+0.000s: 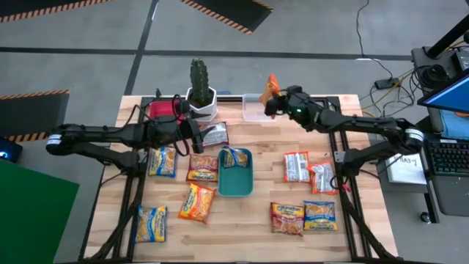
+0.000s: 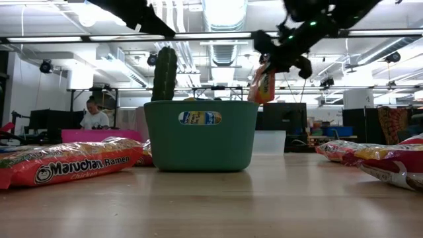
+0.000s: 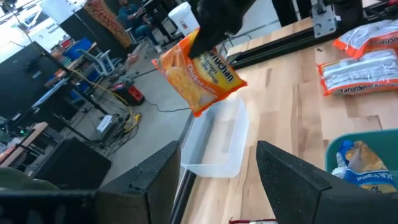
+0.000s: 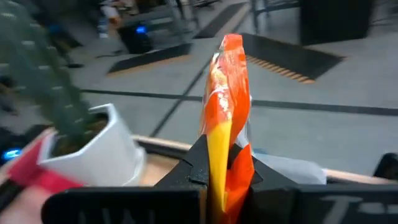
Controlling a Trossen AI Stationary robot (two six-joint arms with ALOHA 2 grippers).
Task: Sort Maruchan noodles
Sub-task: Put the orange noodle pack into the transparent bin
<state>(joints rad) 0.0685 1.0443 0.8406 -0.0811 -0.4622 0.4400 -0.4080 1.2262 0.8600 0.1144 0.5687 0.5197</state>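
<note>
right gripper (image 1: 272, 103) clamped on orange packet (image 1: 271, 86), over clear tray (image 1: 253, 108) | left gripper (image 1: 199, 136) apart, empty, by cactus (image 1: 199, 75)

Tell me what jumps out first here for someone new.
The right pincer holds an orange noodle packet in the air over the clear tray at the table's far edge. Next, the green tray mid-table with one yellow-blue packet in it, and the cactus in its white pot behind. The left pincer, open, waits beside the cactus pot.
</note>
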